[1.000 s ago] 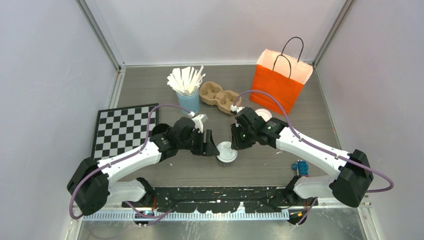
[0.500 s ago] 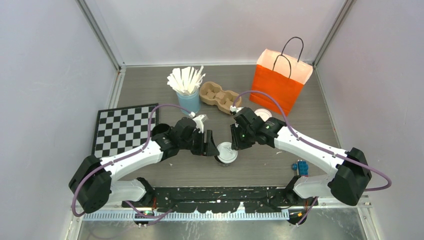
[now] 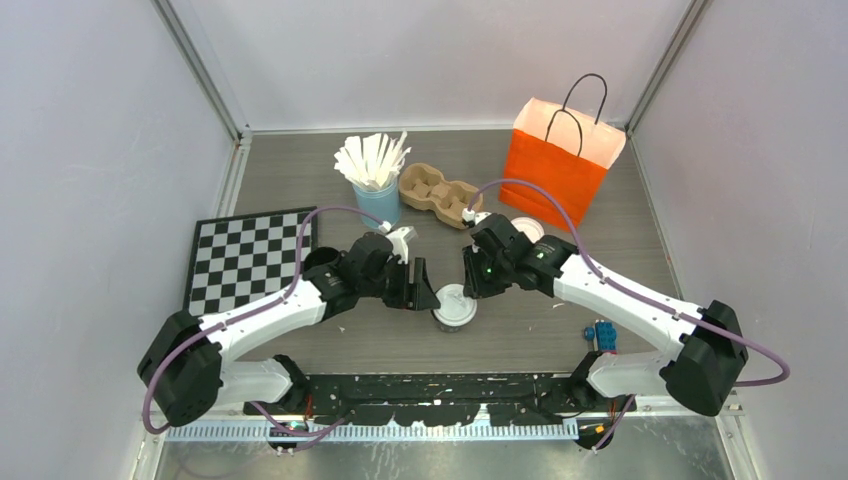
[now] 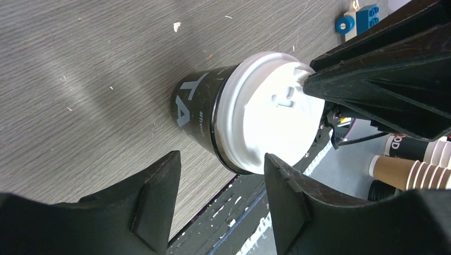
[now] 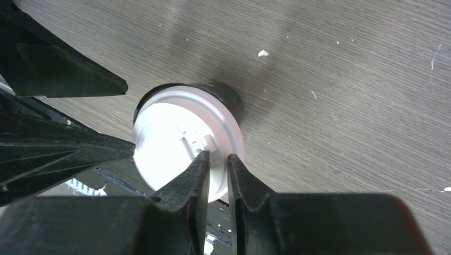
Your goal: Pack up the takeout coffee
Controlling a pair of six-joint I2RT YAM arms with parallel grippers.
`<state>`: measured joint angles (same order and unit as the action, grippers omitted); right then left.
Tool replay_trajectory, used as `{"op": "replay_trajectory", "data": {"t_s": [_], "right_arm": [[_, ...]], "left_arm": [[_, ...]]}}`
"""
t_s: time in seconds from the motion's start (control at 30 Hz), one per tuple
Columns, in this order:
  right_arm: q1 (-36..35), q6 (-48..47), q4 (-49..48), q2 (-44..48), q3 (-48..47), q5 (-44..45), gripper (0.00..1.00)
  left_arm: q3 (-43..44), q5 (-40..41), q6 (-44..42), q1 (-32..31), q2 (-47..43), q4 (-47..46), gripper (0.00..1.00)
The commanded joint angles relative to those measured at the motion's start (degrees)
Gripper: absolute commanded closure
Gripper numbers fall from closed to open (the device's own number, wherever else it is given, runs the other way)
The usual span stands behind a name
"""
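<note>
Grippers from both arms meet at a takeout coffee cup [image 3: 453, 307] standing upright near the middle of the front edge of the bench [image 3: 520, 335]. The cup is dark with pale lettering on its side, and it wears a round white lid [image 4: 271, 111].

The left gripper [image 4: 220, 159] sits just to the cup's left with its fingers spread wide. They hold nothing, and the wrist view shows the cup beyond the gap, with one fingertip against the edge of its lid.

The right gripper [image 5: 218, 158] reaches in from the other side, its fingers drawn together to a narrow slit. Its tips rest over the raised spout of the lid. The views do not settle whether they pinch the lid or only touch it.

A second coffee cup [image 3: 527, 228] with a white lid stands farther back, partly hidden behind the right arm. It is just in front of the orange paper bag [image 3: 555, 170], which stands upright at the back right corner.

Toward the back edge, a light-blue cup of white sticks [image 3: 375, 195] stands just left of a brown cardboard cup carrier [image 3: 438, 192]. A chessboard [image 3: 245, 260] lies along the left edge, and a small blue toy brick [image 3: 601, 335] rests near the front right.
</note>
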<state>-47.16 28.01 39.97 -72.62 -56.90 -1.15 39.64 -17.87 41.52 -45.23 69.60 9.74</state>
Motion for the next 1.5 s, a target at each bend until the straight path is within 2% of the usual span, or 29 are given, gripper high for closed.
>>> {"op": "replay_trajectory", "data": {"t_s": [0.0,0.27,1.07,1.3,1.47], "right_arm": [[-0.39,0.80,-0.29,3.31,-2.27,0.97,0.77],[-0.43,1.62,-2.43,2.60,-1.13,-0.90,0.78],[-0.46,1.08,-4.90,2.39,2.42,0.25,0.76],[-0.47,2.38,-6.57,1.08,2.87,-1.39,0.76],[-0.44,2.66,-7.04,0.91,2.69,-1.00,0.75]], "left_arm": [[2.42,1.12,-1.30,0.22,-2.31,0.93,0.40],[1.39,2.35,-1.30,0.36,-4.06,1.03,0.39],[2.06,-2.79,-1.02,0.36,2.30,-3.57,0.39],[3.45,0.09,-4.37,0.39,2.79,1.41,0.43],[1.51,0.06,-4.06,0.33,2.59,-0.80,0.45]]}}
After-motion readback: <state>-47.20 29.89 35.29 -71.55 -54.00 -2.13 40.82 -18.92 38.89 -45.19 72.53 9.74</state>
